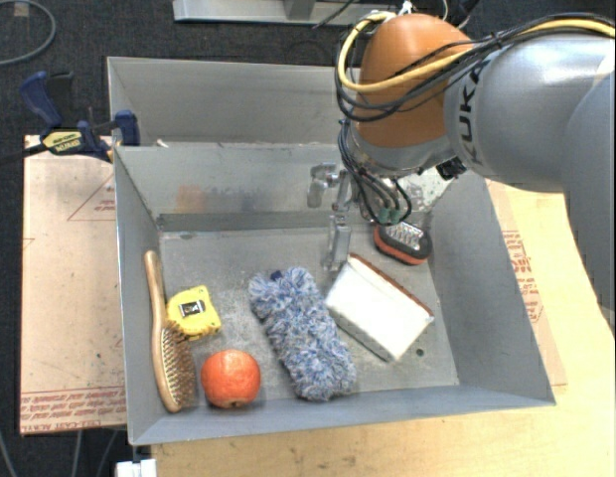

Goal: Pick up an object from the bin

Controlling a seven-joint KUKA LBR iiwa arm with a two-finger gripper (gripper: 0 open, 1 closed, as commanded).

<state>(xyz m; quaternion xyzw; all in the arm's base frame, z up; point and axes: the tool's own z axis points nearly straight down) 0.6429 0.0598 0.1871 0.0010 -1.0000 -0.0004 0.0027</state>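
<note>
On the arm (546, 97) over the bin (238, 202), "UKA" lettering (472, 117).

Silver-grey arm (546, 97), black lettering (473, 107); orange dome wrist cover (412, 68); yellow and black cables (344, 48) looped round; bare-metal hand (335, 256).

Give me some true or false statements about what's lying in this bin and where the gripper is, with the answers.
1. The orange ball lies beside the wooden brush. True.
2. The yellow tape measure sits on the white block. False: it lies at the left, against the brush, well apart from the block.
3. The blue duster lies between the ball and the block. True.
4. The gripper hangs over the brush. False: it is mid-bin, by the block's far left corner.
</note>
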